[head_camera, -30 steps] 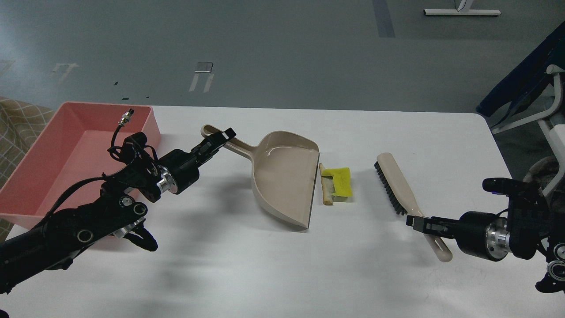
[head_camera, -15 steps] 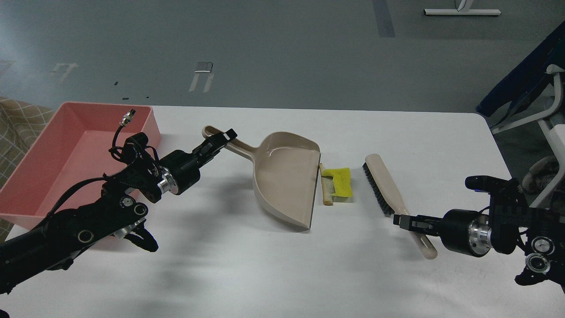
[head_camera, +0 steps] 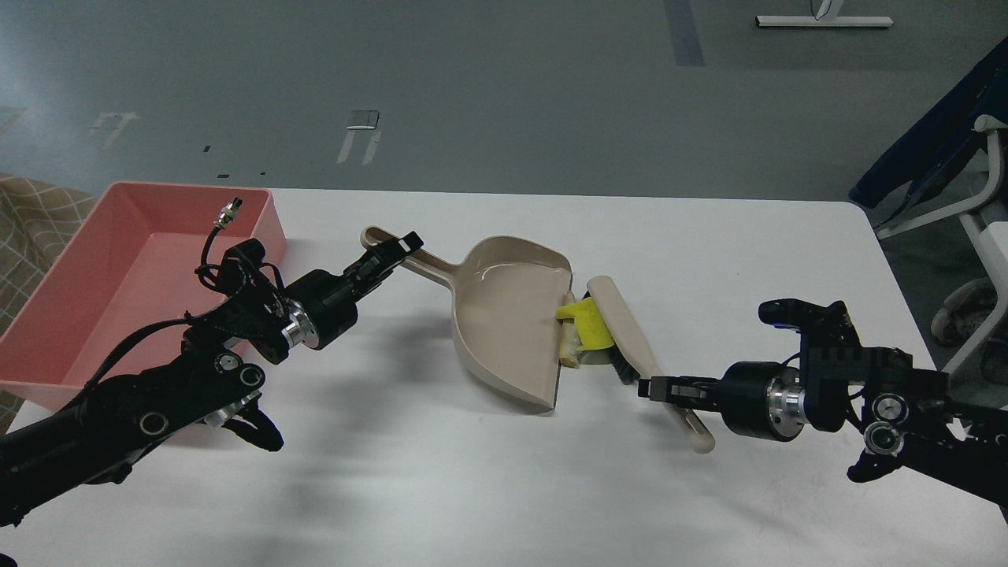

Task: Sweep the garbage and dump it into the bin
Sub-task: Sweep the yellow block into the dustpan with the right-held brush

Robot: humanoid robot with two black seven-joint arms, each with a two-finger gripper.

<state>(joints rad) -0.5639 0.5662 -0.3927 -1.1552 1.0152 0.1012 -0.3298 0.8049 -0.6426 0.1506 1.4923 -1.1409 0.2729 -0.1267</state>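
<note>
The white table (head_camera: pixel 472 488) is smooth and matte, with soft grey shadows lying under my arms. My right gripper (head_camera: pixel 657 388) is clamped on the handle of the brush (head_camera: pixel 630 346), a beige plastic bar with black bristles along its left side and a slot near the handle's end. The bristles press against the garbage (head_camera: pixel 584 331), a crumpled bright yellow scrap with a tan stick-like piece, which is bunched up against the open lip of the dustpan (head_camera: pixel 508 315), partly over its edge. The dustpan is glossy beige plastic, a shallow scoop with a long tapering handle running up and left. My left gripper (head_camera: pixel 394 248) is closed around that handle near its far end. To the left, touching the table's edge, sits the bin (head_camera: pixel 47 299), a wide shallow pink plastic tray with rounded corners and sloping walls, well apart from the garbage. Beyond the table lies a grey floor (head_camera: pixel 504 94) with pale tape marks and a blue stripe. At the far right stands a white tubular frame (head_camera: pixel 980 205) with dark blue fabric.
</note>
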